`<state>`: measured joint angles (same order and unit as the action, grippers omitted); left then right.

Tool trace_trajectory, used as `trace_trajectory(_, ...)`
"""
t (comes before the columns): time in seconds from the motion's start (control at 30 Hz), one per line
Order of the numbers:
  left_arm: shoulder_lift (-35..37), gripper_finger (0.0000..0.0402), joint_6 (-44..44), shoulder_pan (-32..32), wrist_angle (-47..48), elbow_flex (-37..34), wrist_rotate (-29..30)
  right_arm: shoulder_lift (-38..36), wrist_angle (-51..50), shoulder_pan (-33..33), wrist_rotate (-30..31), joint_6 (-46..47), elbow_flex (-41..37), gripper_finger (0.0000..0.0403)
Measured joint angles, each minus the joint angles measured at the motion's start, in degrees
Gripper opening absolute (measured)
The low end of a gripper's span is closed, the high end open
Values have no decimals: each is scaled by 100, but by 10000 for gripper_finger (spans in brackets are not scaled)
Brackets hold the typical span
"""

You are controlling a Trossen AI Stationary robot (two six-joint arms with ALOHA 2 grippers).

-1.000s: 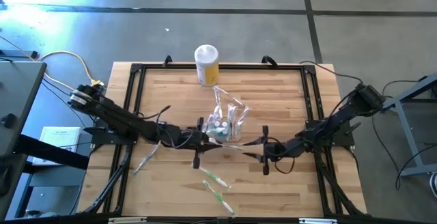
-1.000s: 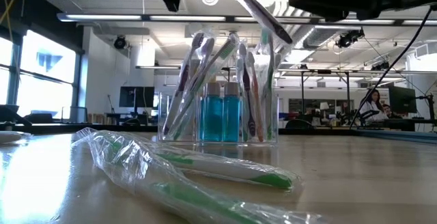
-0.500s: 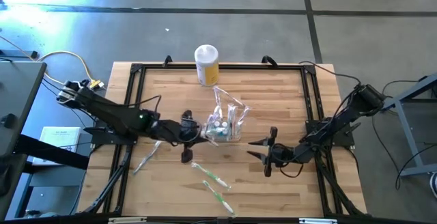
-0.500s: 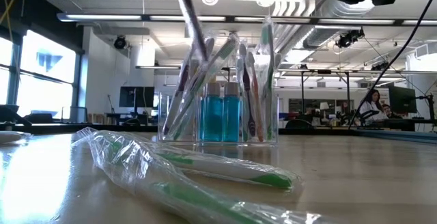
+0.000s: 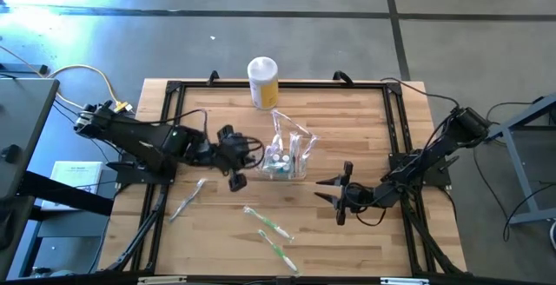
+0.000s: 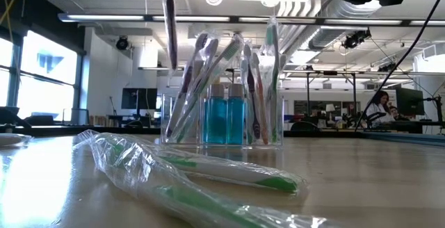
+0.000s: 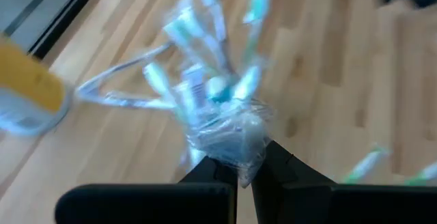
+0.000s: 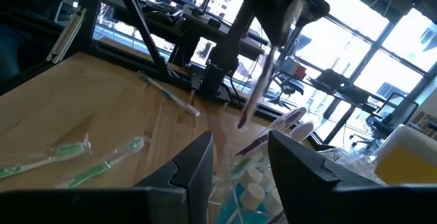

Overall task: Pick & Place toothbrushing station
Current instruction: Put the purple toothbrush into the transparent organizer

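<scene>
No writing can be read anywhere. The left gripper (image 5: 233,157), just beside the station (image 5: 287,156) at the table's middle, is clenched on a wrapped toothbrush (image 6: 169,26) that hangs down. The right gripper (image 5: 338,192) waits apart, jaws parted, holding nothing.

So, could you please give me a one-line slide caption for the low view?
Wrapped toothbrush hangs above the clear toothbrushing station, two wrapped green toothbrushes lying in front.
</scene>
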<state>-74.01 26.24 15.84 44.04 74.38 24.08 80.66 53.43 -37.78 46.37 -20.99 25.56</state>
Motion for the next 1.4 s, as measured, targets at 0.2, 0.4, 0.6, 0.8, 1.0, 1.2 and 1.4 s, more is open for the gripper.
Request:
trace_trajectory(0.2,-88,6,-257,-777,-143,-51,-624,0,0,7,-1,13,0,133)
trace_trajectory(0.4,-170,6,-488,-1453,-207,-191,-1182,2,-2,7,-1,15,0,133)
trace_trajectory(0.6,-294,6,-520,-1801,-515,-487,-1832,2,-7,7,-2,15,0,133)
trace_trajectory(0.8,-523,6,-542,-1873,-813,-659,-2177,7,-15,7,0,17,0,133)
trace_trajectory(1.0,-634,9,-540,-1889,-1069,-861,-2226,7,-14,7,-22,17,0,133)
trace_trajectory(1.2,-767,15,-544,-1889,-1039,-980,-2224,7,-10,7,-20,20,0,133)
trace_trajectory(1.4,-990,17,-647,-1887,-1160,-967,-2222,7,-13,7,-2,20,0,133)
